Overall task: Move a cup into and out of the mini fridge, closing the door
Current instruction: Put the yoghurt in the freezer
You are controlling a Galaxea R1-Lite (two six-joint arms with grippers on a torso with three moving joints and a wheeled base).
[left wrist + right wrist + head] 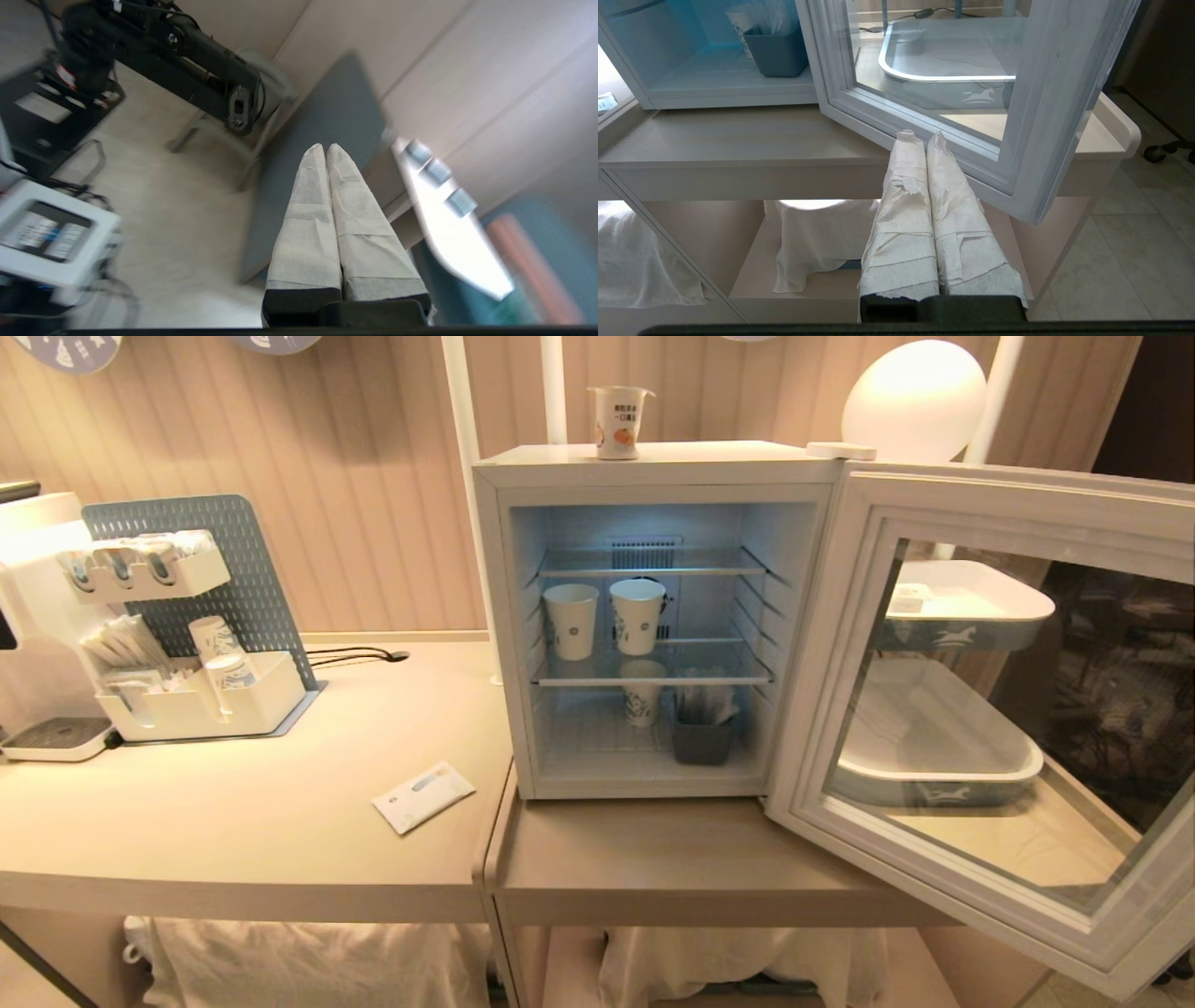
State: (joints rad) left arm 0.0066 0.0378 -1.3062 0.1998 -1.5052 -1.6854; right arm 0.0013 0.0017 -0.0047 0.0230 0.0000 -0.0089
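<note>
The cup (619,422), small and white with an orange fruit picture and a wide flat lid, is stood upright on top of the mini fridge (653,467). The fridge's glass-windowed door (990,709) is swung wide open to the right, its lit clear shelves exposed.

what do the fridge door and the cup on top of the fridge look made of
The door: a pale, smooth frame, probably plastic, around a clear glass pane; trays show through it. The cup on the mini fridge: glossy white, printed, likely thin plastic; its lid's material can't be told from here.
</note>
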